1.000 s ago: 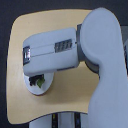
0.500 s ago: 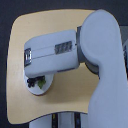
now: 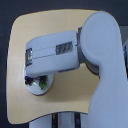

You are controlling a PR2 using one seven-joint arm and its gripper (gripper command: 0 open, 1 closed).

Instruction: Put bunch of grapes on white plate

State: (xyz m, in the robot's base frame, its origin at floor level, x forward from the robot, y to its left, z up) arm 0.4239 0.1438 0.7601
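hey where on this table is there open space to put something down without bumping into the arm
Bare wood on the table runs along the far edge and down the exterior view's left side, and across the near strip to the right of the white plate. It is crowded at the plate itself: the arm hangs over it and the bunch of grapes, hiding the gripper.

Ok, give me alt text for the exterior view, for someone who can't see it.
A large grey-white robot arm reaches across a tan wooden table, covering most of a white plate near the view's lower left. Something dark with a bit of green, probably the bunch of grapes, peeks out over the plate. The pincer itself is hidden under the arm.
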